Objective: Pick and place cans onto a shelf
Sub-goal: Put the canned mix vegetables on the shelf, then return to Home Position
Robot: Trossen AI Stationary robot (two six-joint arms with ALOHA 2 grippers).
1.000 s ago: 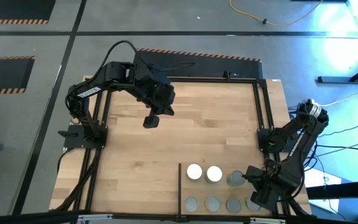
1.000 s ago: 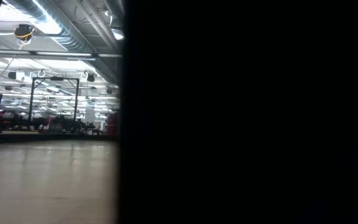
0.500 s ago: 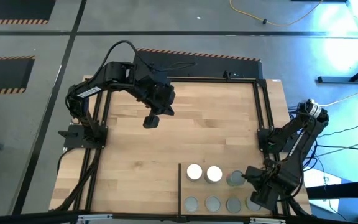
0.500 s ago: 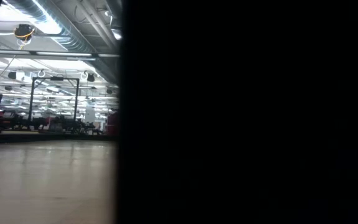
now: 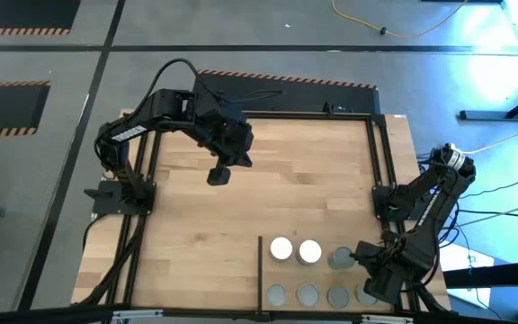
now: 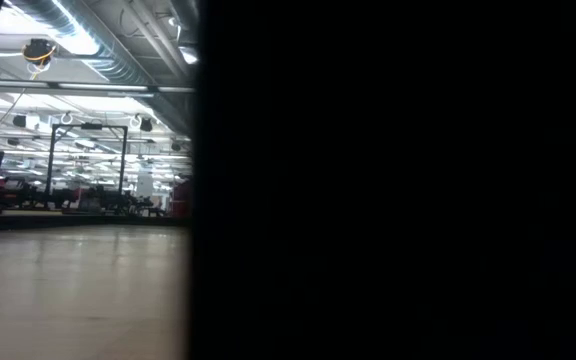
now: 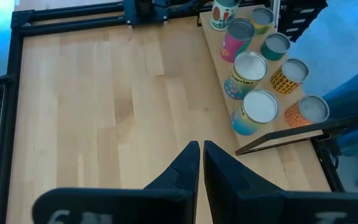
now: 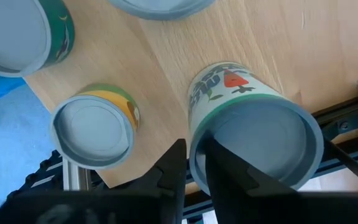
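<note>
Counting the cans: 8 cans are seen in the left wrist view, and all 8 are standing up in 2 rows.
Where the cans are: every can that is seen is on the shelf, on the far side of the thin black divider bar from the big tabletop.
White tops: 2 cans with white tops are placed just beside the bar, side by side.
Grey tops: the other cans are lined up next to them and along the table's edge, close together.
Left to pick: no can is seen on the big tabletop, so nothing seems to be waiting there.
Right gripper: it is held low over the shelf's corner, right at the rim of a white can with a green band.
Right gripper's hold: it cannot be told if this can is gripped or let go.
Next-door can: a yellow and green can is standing just beside it, not touching.
Left gripper: it is held high over the middle of the tabletop, well apart from the cans, pressed closed with nothing in it.
Low view: most of it is blocked by something dark, so no cans are shown there.
How far along: the job looks almost done, judged from how the cans are placed.
What is left: this last can is likely to be let go, and the right arm is likely to be pulled away without any can being knocked.
</note>
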